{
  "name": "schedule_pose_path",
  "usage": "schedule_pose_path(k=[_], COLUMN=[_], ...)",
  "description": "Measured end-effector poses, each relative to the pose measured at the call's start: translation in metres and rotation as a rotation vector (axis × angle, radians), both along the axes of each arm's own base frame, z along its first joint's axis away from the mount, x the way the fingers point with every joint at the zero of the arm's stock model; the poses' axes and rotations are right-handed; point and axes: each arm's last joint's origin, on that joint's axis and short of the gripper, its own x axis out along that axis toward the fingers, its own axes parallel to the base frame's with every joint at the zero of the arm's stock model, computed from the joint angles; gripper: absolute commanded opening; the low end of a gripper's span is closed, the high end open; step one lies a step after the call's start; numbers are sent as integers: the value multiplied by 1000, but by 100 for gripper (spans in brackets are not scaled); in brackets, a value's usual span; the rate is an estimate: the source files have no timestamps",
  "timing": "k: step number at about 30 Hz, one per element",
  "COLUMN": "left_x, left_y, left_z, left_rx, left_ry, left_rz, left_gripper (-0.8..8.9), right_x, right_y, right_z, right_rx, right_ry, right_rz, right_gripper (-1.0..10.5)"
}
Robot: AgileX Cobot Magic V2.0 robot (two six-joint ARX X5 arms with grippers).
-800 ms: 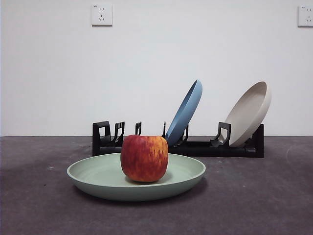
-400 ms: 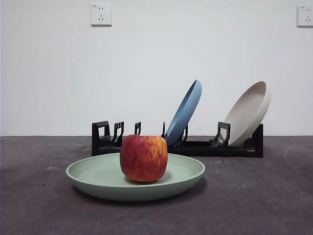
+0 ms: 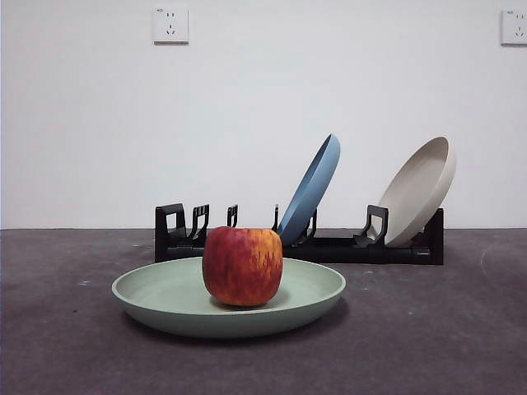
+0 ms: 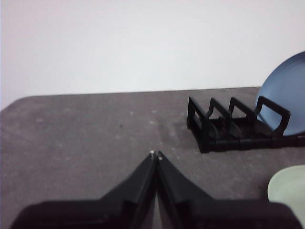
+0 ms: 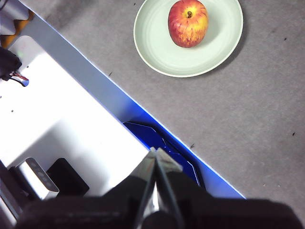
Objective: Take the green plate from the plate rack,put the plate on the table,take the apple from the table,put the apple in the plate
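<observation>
The red apple [image 3: 243, 266] sits upright in the pale green plate [image 3: 165, 296], which lies flat on the dark grey table [image 3: 428, 329] in front of the black plate rack [image 3: 329, 248]. The right wrist view shows the apple [image 5: 188, 22] in the plate [image 5: 157, 47] from high above. My right gripper [image 5: 155, 155] is shut and empty, far from the plate, over the table's edge. My left gripper [image 4: 156, 154] is shut and empty, low over the table, away from the rack [image 4: 228, 126]; the plate's rim [image 4: 288, 188] shows at the edge.
A blue plate [image 3: 311, 188] and a cream-white plate [image 3: 420, 191] lean in the rack. The blue plate also shows in the left wrist view [image 4: 286, 102]. A white surface with devices [image 5: 57, 129] lies beyond the table's blue edge in the right wrist view.
</observation>
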Motion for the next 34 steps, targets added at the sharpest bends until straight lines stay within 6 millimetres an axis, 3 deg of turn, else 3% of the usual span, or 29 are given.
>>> schedule_pose_path(k=[7, 34], left_x=[-4, -4], left_y=[0, 0], left_z=[-18, -18], left_rx=[-12, -31], left_ry=[159, 162], left_rz=[3, -3], left_gripper=[-2, -2], right_x=[0, 0], right_y=[0, 0], right_z=[0, 0], right_rx=[0, 0], right_ry=[0, 0], right_rz=[0, 0], right_gripper=[1, 1])
